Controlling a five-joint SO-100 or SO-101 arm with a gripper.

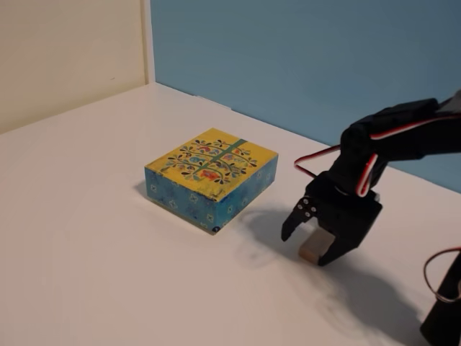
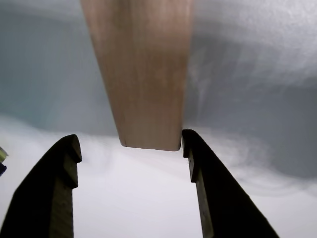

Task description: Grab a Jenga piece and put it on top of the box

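Note:
The box, yellow-topped with a tree pattern and blue sides, sits on the white table left of the arm in the fixed view. To its right, a pale wooden Jenga piece lies on the table. My black gripper is lowered over it, open, with a finger on each side. The wrist view shows the Jenga piece running away from the gripper, its near end level with the fingertips. The right finger sits at the piece's corner; the left finger stands apart from it.
A blue wall backs the table and a cream wall stands at the left. A black part with a red cable sits at the bottom right of the fixed view. White tabletop spreads in front of the box.

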